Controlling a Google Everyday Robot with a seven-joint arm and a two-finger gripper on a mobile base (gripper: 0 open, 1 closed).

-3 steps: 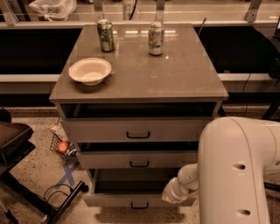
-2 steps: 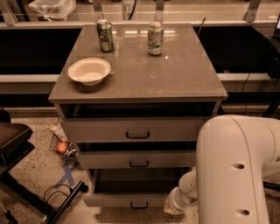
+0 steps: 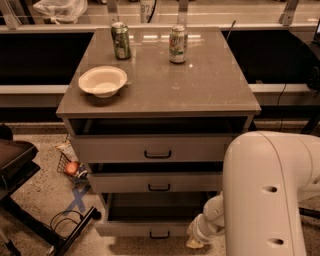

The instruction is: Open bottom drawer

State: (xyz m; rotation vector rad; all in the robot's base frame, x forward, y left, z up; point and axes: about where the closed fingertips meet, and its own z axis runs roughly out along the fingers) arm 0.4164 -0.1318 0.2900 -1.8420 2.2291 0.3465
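Speckled floor [image 3: 40,195] surrounds a grey cabinet [image 3: 160,95] with a flat taupe top. On that top a white bowl [image 3: 102,81] sits near the front left corner, a green can [image 3: 120,41] stands behind it toward the back, and a second can [image 3: 177,44] stands near the back centre, well apart from the first. Behind the cabinet runs a long dark shelf [image 3: 40,50], with a plastic bag [image 3: 60,8] lying above it at the upper left.

Three drawer fronts stack below the top, each with a black bar handle. The top drawer [image 3: 157,148] and middle drawer [image 3: 159,182] each show a dark gap above them. The bottom drawer [image 3: 145,227] is lowest and juts farthest forward, its tray interior visible from above; its handle [image 3: 159,234] sits at the centre of the front.

The arm [image 3: 270,195], a bulky white shell, fills the lower right. The gripper [image 3: 196,241] is low at the right end of the bottom drawer's front, just beside it; I cannot tell how its jaws stand or whether it holds anything.

At the left, a small wire basket [image 3: 70,167] on the floor holds a reddish ball. Blue tape [image 3: 77,200] marks an X on the floor nearby, beside a black stand [image 3: 30,220] and a coiled cable [image 3: 62,220].
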